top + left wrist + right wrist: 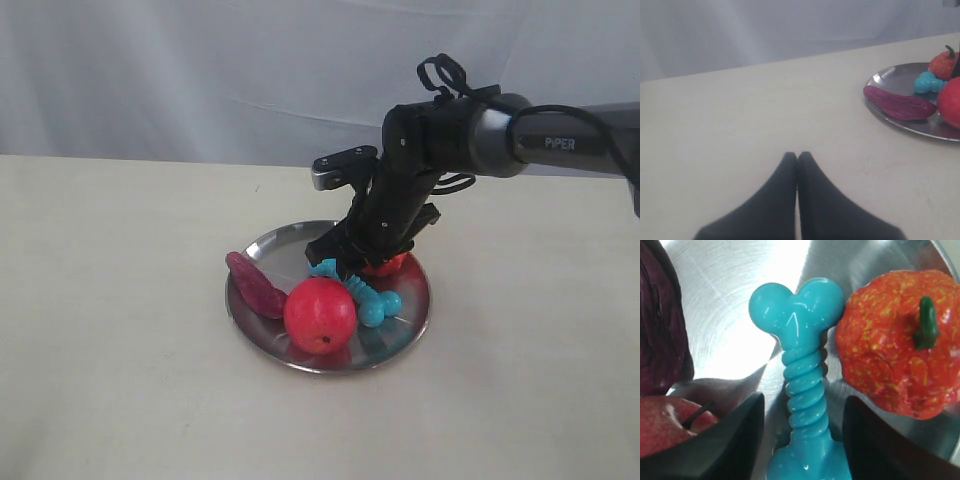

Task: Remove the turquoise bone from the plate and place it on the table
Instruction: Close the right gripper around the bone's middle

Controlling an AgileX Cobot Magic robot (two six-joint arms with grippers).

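The turquoise bone (366, 296) (802, 385) lies flat on the shiny steel plate (283, 250) (730, 315), between a red apple and an orange pumpkin. My right gripper (356, 268) (804, 400) is lowered over it and open, one black finger on each side of the ribbed shaft with a gap on both sides. My left gripper (797, 155) is shut and empty, high over the cream table (740, 115). It is well away from the plate (890, 77) and does not appear in the exterior view.
Also on the plate are a red apple (320, 315), a dark purple sweet potato (257, 285) and an orange toy pumpkin (895, 340) that touches the bone's knobbed end. The cream table (120, 300) stretches wide around the plate. A white curtain hangs behind.
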